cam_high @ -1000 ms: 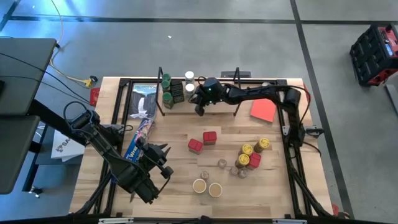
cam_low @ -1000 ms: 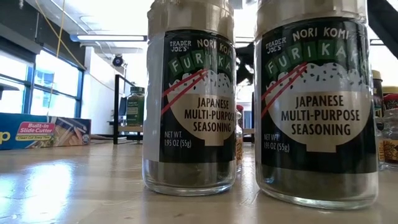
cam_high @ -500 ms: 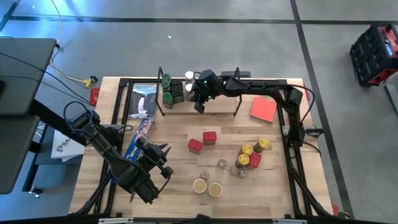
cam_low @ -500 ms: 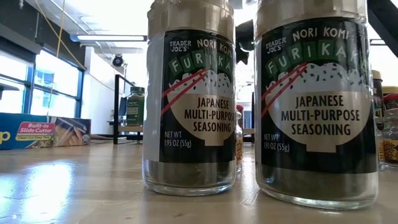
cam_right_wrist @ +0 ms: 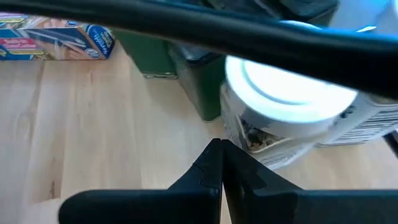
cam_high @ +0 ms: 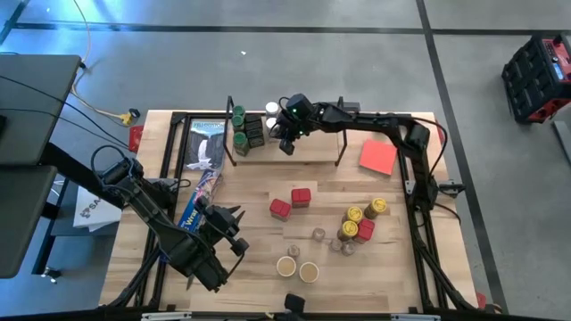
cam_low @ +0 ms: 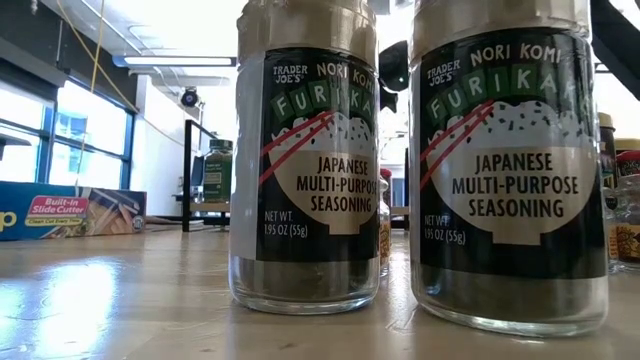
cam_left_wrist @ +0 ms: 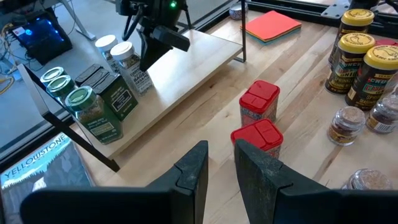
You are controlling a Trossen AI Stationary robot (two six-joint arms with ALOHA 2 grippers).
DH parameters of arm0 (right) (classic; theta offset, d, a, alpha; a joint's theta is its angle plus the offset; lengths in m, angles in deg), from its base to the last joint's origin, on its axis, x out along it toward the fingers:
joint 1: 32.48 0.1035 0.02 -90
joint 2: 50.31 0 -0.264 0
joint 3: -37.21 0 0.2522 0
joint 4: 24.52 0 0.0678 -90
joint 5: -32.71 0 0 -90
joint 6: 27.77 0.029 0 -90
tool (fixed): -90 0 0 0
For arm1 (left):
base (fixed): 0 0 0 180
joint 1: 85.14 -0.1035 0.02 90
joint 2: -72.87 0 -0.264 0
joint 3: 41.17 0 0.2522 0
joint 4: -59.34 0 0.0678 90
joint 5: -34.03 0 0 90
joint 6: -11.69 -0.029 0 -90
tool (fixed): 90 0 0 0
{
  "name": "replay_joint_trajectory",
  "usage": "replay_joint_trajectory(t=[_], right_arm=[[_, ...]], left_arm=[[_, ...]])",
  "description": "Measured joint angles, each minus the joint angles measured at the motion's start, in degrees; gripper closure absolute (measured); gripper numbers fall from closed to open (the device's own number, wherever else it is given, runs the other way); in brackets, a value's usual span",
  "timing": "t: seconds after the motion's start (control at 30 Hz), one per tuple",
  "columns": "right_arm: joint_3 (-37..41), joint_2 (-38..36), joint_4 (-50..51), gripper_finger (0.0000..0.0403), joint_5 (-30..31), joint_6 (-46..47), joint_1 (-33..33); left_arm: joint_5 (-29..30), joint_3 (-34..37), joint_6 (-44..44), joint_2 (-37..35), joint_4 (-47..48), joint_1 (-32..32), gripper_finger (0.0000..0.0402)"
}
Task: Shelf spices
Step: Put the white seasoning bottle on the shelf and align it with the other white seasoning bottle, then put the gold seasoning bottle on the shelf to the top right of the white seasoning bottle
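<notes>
Right gripper, fingers pressed together and empty, hovers over the wood-and-black-wire shelf just beside white-lidded round jars; loose red square tins lie nearer the left arm.

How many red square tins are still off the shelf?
3 that I can see. Two red tins sit together mid-table; a third is among the yellow-lidded jars on the right. Others may be hidden.
</notes>
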Motion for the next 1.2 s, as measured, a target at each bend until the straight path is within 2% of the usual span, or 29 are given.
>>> replay_joint_trajectory(t=[0.4, 0.67, 0.93, 1.1, 1.2], right_arm=[[0.02, 1.25, -3.87, 0.0402, 1.7, -0.02, 0.04], [0.02, 1.2, -6.68, 0.0402, 3.19, 3.83, 0.17], [0.02, 1.01, -7.82, 0.0402, 2.43, 5.05, 0.4], [0.04, -3.25, -0.99, 0.0402, 0.15, 1.02, 1.35], [0.06, -8.59, 7.42, 0.0403, 3.89, -4.89, 3.05]], left_arm=[[0.01, 0.0, -0.03, 0.0, 0.02, -0.33, 0.0326], [0.01, 0.0, -0.35, 0.0, 0.0, -0.33, 0.0326], [0.03, 0.0, -0.37, 0.0, 0.0, -0.33, 0.0326], [-0.67, 0.0, -0.09, 0.0, -0.02, -0.31, 0.0326], [-1.72, 0.0, 0.08, 0.0, -0.49, -0.31, 0.0326]])
